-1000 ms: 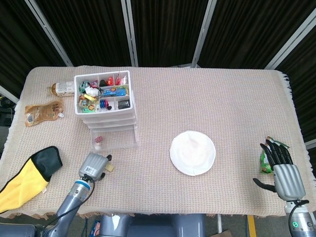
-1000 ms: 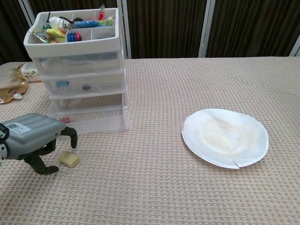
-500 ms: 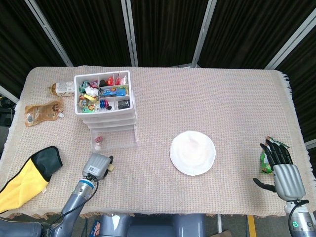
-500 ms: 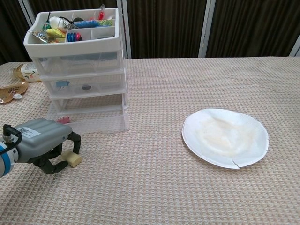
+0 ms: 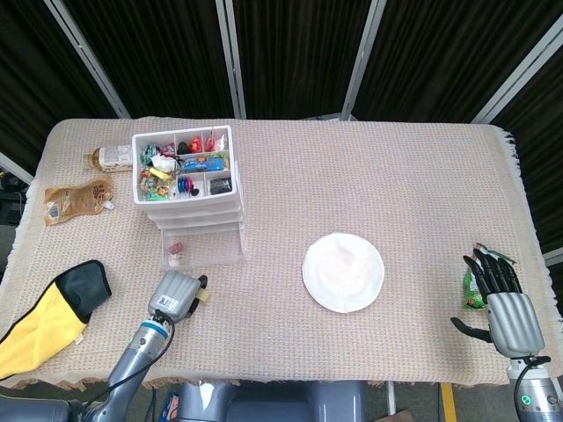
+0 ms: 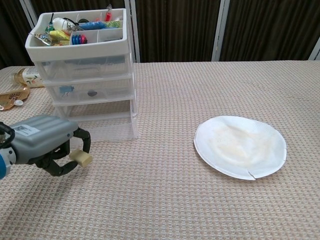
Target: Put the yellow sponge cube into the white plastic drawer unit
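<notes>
1. Sponge (image 6: 81,158) is the thing of this task, but I go from the largest thing down: the table (image 5: 422,193) with its woven beige cloth carries everything.
2. The drawer unit (image 5: 187,189) stands at the far left part of the table. Its lowest drawer (image 5: 202,247) is pulled out toward the robot, and a small pink thing lies in its left corner. The rest of this drawer looks free.
3. The paper plate (image 6: 240,146) lies well apart to the right and has no part in this step.
4. The left hand (image 6: 46,144) is just in front of the open drawer. Its fingers curl around the sponge and pinch it at the tips, and in the chest view the sponge seems lifted off the cloth.
5. The right hand (image 5: 503,306) is held still above the right edge of the table, fingers stretched and apart, holding nothing.
6. The sponge is a small pale yellow cube. I judge it very light and soft, so it will squash under pressure. A gentle pinch on two opposite faces should be enough, and it is not fragile.
</notes>
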Motion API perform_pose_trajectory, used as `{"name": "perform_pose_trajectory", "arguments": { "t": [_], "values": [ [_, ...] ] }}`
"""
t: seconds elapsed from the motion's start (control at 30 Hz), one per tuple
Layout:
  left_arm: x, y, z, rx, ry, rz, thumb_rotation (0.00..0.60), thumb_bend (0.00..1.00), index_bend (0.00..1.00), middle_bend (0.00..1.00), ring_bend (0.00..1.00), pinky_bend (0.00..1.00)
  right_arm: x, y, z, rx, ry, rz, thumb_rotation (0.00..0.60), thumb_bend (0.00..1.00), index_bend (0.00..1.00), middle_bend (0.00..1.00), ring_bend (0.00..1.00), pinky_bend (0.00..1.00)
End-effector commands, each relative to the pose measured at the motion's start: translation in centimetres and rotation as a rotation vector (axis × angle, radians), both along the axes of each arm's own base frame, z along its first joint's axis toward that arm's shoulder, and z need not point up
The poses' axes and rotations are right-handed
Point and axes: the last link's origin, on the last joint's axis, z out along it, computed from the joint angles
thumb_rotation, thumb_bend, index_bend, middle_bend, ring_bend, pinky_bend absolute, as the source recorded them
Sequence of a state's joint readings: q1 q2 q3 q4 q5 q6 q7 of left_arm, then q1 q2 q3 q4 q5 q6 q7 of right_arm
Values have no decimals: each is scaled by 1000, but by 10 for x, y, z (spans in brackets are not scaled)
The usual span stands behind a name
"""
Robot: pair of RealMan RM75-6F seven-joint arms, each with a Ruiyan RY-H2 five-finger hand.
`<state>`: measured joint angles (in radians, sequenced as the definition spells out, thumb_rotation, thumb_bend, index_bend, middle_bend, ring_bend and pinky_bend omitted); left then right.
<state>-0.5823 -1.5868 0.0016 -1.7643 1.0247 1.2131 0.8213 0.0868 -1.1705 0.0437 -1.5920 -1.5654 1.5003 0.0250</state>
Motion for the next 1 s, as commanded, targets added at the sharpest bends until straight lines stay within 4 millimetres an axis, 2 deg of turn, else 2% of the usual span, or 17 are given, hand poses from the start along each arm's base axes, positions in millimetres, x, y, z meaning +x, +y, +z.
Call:
{"name": "perform_pose_trajectory", "arguments": {
  "t": [0.03,0.2,0.37,0.57,0.73,0.9,1.0],
  "values": [
    [10,9,17,53,-47,-23,600,588,570,998,895,610,0,0,0,0,0,0,600,0,77,0,0,0],
    [17,25,32,113,-74,-43,600,587,559,998,895,611,0,0,0,1,-1,-2,600,0,78,0,0,0],
    [12,44,39,157,-53,-35,600,587,510,995,895,610,0,0,0,2,-1,-5,600,0,77,0,0,0],
    [3,60,38,178,-12,-14,600,566,335,988,890,609,0,0,0,5,-3,-11,600,0,77,0,0,0],
    [0,63,37,189,4,-30,600,439,286,974,878,598,0,0,0,5,-5,-13,600,0,78,0,0,0],
    [-2,61,39,199,8,-49,600,416,259,955,858,579,0,0,0,4,-3,-11,600,0,77,0,0,0],
    [-2,55,39,185,1,-65,600,415,259,883,791,526,0,0,0,3,-3,-12,600,0,78,0,0,0]
  ]
}}
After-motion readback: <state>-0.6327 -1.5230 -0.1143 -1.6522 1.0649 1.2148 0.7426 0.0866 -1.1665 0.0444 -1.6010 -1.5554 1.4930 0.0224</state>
